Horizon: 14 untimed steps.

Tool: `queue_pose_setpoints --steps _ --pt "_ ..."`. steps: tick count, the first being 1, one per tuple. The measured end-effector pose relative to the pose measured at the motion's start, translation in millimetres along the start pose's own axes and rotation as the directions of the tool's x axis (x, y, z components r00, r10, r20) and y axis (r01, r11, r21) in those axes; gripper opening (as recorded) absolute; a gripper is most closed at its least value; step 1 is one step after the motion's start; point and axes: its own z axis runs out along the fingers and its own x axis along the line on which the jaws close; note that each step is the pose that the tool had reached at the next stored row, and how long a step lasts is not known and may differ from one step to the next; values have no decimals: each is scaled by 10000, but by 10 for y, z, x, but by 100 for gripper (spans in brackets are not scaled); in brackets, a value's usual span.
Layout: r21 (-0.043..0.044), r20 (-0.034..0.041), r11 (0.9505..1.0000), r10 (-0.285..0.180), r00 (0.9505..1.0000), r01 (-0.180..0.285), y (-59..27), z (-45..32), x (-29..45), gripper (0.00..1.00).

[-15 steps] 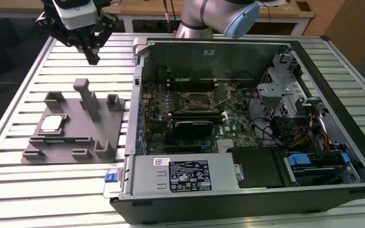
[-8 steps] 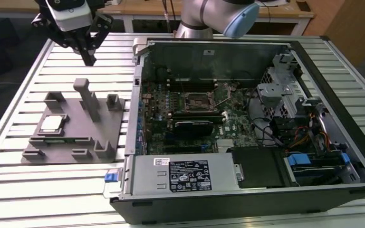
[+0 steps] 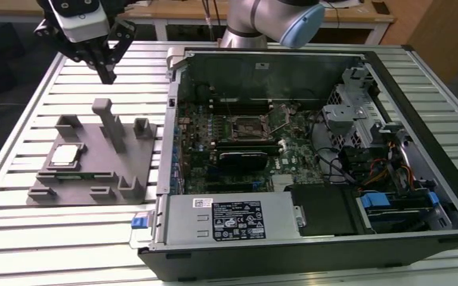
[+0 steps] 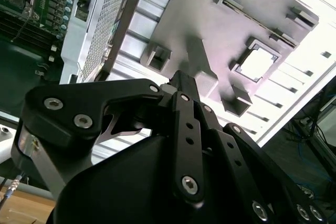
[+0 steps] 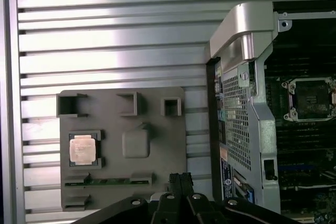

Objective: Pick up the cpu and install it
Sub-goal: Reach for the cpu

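**On the fixture plate (image 3: 93, 146), the cpu (image 3: 64, 156) lies well apart from the claw (image 3: 107, 74)**

On the slatted worktop (image 3: 22, 238), the cpu sits flat in a square recess of the grey plate. It is near the plate's edge farthest from the open computer case (image 3: 253, 71). The claw hangs raised above the worktop, its fingers (image 5: 176, 182) pressed together on nothing (they meet at the tips in both wrist views). Inside the case, the socket (image 3: 249, 126) shows a dark centre.

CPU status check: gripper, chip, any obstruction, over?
Gripper shut, empty, hanging apart from the grey tray. CPU seated in its tray pocket, untouched. Nothing on top of it; tall post stands beside it.
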Motion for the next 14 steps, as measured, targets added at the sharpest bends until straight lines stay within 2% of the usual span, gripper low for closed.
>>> queue_pose_setpoints --steps 14 --pt "-1 1 10000 0 10000 0 -15 70 159 11"
